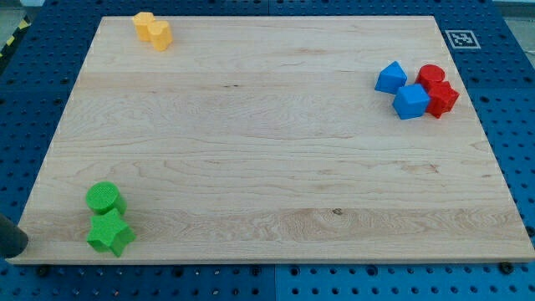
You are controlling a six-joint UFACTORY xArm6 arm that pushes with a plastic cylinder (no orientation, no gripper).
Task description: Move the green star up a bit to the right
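Camera view: green star (109, 234) lies at the bottom left corner of my wooden table (276, 134), touching the green cylinder (104, 200) just above it, while my tip (10, 240), a dark shape at the view's left edge, sits off the table, left of the star and apart from it. Two yellow blocks (152, 31) huddle top left; two blue blocks (402, 89) and two red blocks (438, 89) cluster at right. This rod carries no jaws, so no grasp shows.
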